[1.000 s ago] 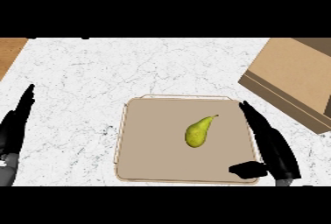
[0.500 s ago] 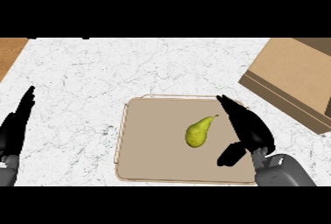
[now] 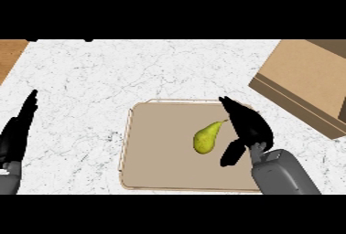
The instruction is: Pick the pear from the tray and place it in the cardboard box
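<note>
A yellow-green pear (image 3: 205, 137) lies on its side near the middle of the beige tray (image 3: 152, 162), stem toward the upper right. My right hand (image 3: 245, 127) hovers over the tray just right of the pear, fingers straight and pointing away from me, thumb hanging down; a narrow gap separates it from the fruit. The open cardboard box (image 3: 307, 77) stands at the upper right of the counter. At the left edge my left hand (image 3: 19, 132) rests open, fingers up.
The white marble counter (image 3: 101, 82) spreads around the tray. A strip of wooden surface (image 3: 8, 52) shows at the upper left corner. The box's near wall lies a short way right of my right hand.
My right hand has moved left and forward over the tray, closing in on the pear's right side. The pear, tray and left hand have stayed put.
</note>
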